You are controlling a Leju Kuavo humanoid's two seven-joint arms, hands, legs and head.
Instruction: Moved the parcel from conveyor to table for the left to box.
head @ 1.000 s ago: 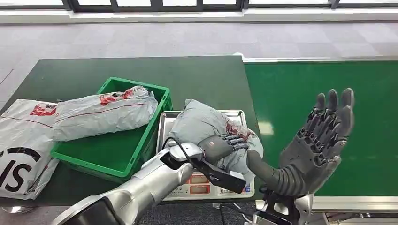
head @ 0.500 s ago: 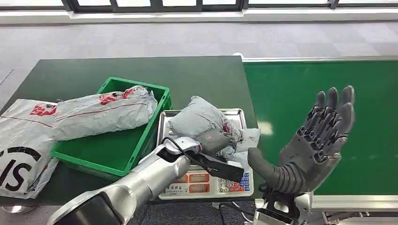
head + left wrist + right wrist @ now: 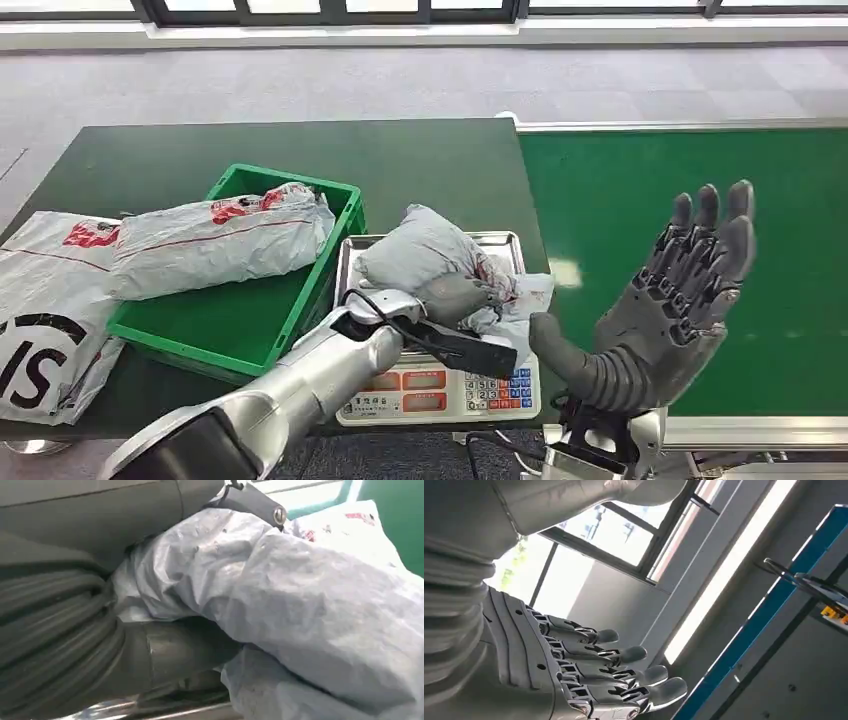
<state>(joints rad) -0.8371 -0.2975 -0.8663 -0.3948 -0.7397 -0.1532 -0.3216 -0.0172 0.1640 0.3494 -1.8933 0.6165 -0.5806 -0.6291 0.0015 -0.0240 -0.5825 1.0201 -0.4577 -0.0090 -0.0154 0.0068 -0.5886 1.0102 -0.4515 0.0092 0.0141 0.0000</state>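
Head view. The left hand (image 3: pixel 462 297), at lower centre of the frame, has its fingers closed into the near side of the grey parcel (image 3: pixel 432 255) and grips its wrapping. The parcel lies on the steel pan of a weighing scale (image 3: pixel 440 392), which stands on the dark tabletop (image 3: pixel 300 150) just right of the green box (image 3: pixel 245 335). The grip low on the parcel's near flank suggests a hold meant for carrying it sideways into the box, a step not yet done. A second grey parcel (image 3: pixel 215 245) lies across the box's upper left rim, and a white mail bag (image 3: pixel 45 310) lies at the left edge of the frame. The right hand (image 3: pixel 675 305), at lower right, is raised with fingers spread and upright, holding nothing, above the near edge of the green conveyor (image 3: pixel 650 200); this pose appears to keep it out of the left arm's way.

Left wrist view. The ribbed cover and thick thumb of the left hand (image 3: pixel 165 652) fill the lower left, with the parcel's (image 3: pixel 310 610) crumpled film folded over the thumb. This view shows the film bunched against the thumb, a contact that the head view leaves small.

Right wrist view. The right hand (image 3: pixel 589 675), at lower left, shows straight, parted fingers against windows and a ceiling. Its bare finger side, which the head view also shows, confirms nothing is held.
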